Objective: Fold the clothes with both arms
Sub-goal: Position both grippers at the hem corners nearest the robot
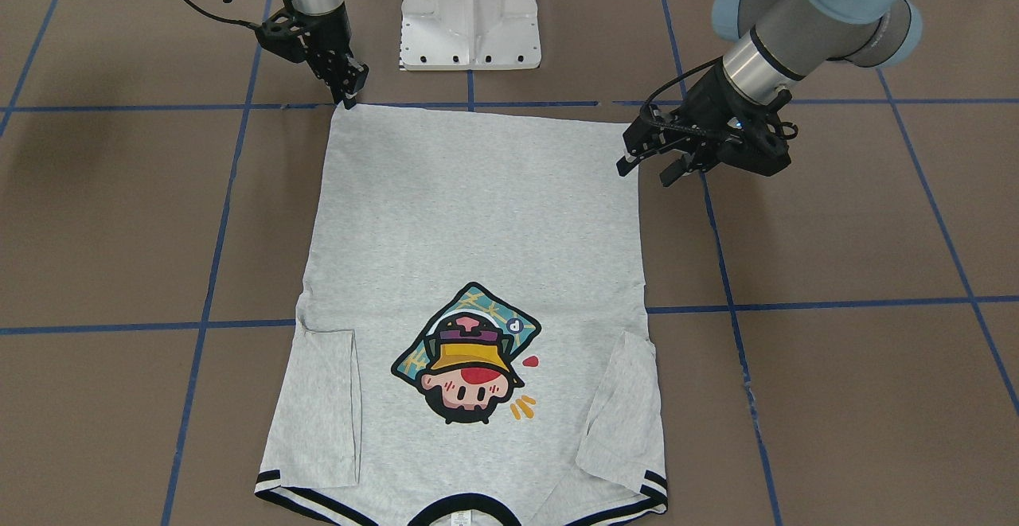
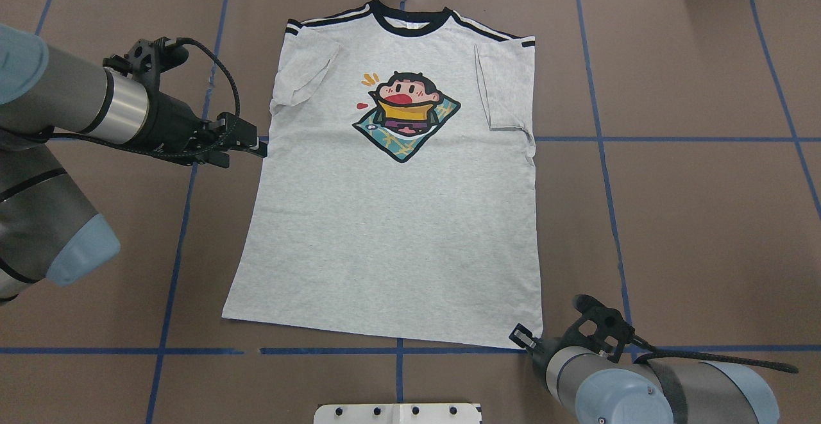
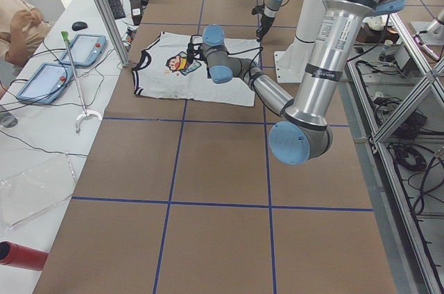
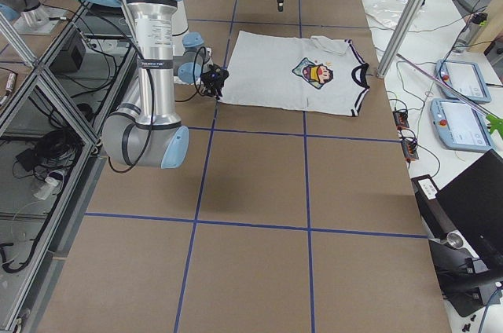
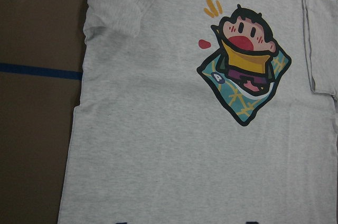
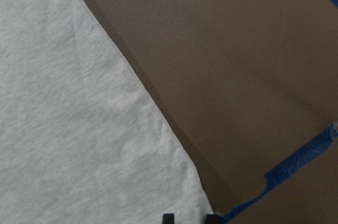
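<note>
The light grey T-shirt [image 1: 478,216] [image 2: 397,231] lies flat and face up on the brown table, with the cartoon print [image 2: 405,115] toward its black collar [image 2: 410,23] at the far side. Both sleeves are folded inward onto the body. My left gripper [image 1: 646,172] [image 2: 256,148] hovers open at the shirt's left side edge, roughly level with the print, holding nothing. In its wrist view the shirt [image 5: 158,129] fills most of the frame. My right gripper [image 1: 349,100] [image 2: 521,336] sits at the near right hem corner. Its tips [image 6: 190,217] stand narrowly together with the cloth corner [image 6: 196,208] between them.
The white pedestal base [image 1: 470,17] [image 2: 397,413] stands at the robot's side of the table, just behind the hem. Blue tape lines [image 2: 603,138] cross the brown table. A person [image 3: 21,23] and two tablets [image 3: 83,48] are beyond the shirt's collar end.
</note>
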`<act>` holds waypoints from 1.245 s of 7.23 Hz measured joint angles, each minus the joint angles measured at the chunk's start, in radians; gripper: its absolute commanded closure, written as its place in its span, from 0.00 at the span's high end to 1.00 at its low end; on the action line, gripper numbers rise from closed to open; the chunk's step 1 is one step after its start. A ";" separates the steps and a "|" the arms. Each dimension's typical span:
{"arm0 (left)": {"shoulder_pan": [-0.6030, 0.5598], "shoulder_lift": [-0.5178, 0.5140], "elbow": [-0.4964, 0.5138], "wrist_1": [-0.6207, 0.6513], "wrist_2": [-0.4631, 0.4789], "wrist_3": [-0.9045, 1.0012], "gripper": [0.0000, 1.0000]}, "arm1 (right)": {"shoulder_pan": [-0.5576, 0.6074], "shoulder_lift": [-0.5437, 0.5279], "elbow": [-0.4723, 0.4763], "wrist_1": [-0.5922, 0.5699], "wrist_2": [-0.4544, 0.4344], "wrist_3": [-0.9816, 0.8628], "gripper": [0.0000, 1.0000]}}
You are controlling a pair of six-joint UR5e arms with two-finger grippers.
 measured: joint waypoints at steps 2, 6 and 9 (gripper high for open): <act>0.002 0.008 -0.001 -0.016 -0.001 -0.005 0.82 | 0.005 -0.005 0.013 0.000 0.000 0.000 0.00; 0.111 0.036 -0.094 0.102 0.082 -0.198 0.81 | 0.015 -0.033 0.106 -0.068 0.014 -0.001 0.00; 0.304 0.094 -0.248 0.337 0.332 -0.319 0.81 | 0.015 -0.066 0.137 -0.076 0.037 -0.002 0.00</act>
